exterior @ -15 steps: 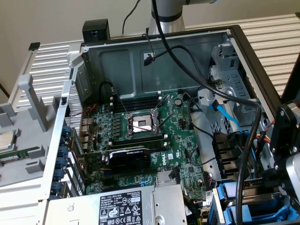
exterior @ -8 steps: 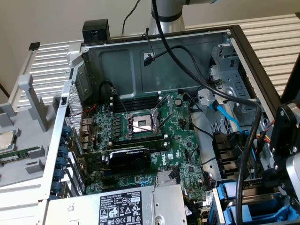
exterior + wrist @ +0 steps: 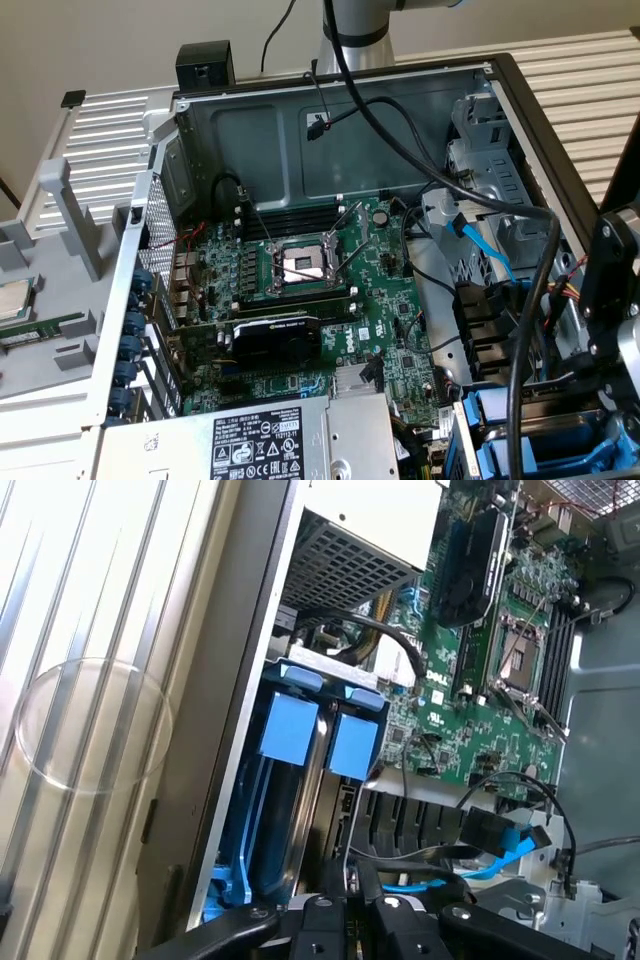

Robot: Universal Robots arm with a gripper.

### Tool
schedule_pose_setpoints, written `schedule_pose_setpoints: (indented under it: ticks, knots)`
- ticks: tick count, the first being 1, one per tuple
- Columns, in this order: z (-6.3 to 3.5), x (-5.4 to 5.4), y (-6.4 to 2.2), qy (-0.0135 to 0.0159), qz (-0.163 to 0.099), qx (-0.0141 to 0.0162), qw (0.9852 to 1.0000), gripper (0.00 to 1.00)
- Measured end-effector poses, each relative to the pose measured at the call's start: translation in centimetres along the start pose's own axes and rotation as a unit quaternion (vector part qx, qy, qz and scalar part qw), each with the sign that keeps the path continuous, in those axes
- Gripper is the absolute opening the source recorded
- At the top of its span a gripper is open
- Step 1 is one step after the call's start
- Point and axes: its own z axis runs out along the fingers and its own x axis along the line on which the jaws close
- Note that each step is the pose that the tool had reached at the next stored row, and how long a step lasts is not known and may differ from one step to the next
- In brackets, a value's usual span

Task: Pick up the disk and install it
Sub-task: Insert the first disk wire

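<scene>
Likely stiff, dense and shock-fragile, the disk (image 3: 290,730), at five o'clock in the exterior view, wants holding by its blue carrier edges; the gripper (image 3: 352,902) fingers sit pinched together, seemingly empty.

Power-supply box (image 3: 300,440), just beside the motherboard (image 3: 320,290): cut off by the frame edge, and I cannot read its label print.
Blue carriers (image 3: 485,415), to the exterior view's right of the motherboard: cut by the edge and crossed by a black cable (image 3: 516,400). Their bodies run into shadow, so I cannot tell whether either holds the disk.
Gripper (image 3: 355,880), well apart from the motherboard: body cut off. Fingers are pressed together, and anything between them is hidden from me.
</scene>
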Motion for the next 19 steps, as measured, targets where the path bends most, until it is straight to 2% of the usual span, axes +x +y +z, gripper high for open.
schedule_pose_setpoints:
  ticks: [2,5,9,13,16,19]
  knots:
    - [-0.24,-0.2,-0.02,0.0042,0.0,-0.001,1.0,0.16]
    - [-0.62,-0.6,-0.05,0.0144,0.002,-0.0032,0.9999,0.16]
    - [-1.05,-1.0,-0.11,0.0315,0.004,-0.0069,0.9995,0.16]
    - [-1.41,-1.4,-0.14,0.0468,0.005,-0.0103,0.9988,0.16]
    - [-1.55,-1.5,-0.13,0.0555,0.006,-0.0122,0.9984,0.16]
    - [-1.69,-1.7,-0.11,0.0621,0.007,-0.0136,0.998,0.16]
